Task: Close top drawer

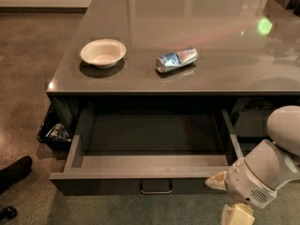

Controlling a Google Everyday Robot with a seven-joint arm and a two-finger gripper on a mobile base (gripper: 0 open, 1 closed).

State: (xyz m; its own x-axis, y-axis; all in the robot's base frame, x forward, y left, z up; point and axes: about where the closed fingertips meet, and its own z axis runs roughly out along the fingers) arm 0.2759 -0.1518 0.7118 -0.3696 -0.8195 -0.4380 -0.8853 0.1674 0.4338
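The top drawer [145, 175] is pulled far out from under the grey table top [187, 74]. It is wide, shallow and dark grey, with paler inner walls, and nothing shows inside it. Its small loop handle [156, 187] sits at the centre of the front. My gripper [228, 198] is at the lower right, at the right end of the drawer front. Its cream fingers [217, 180] stand apart and hold nothing. The upper finger is at the front's right corner. The white arm [276, 158] hides the drawer's right front corner.
A white bowl [103, 53] and a crushed blue and silver can [176, 59] lie on the table top. A dark bin with wrappers [56, 132] stands under the table's left side. A dark shoe [14, 172] is on the floor at the left.
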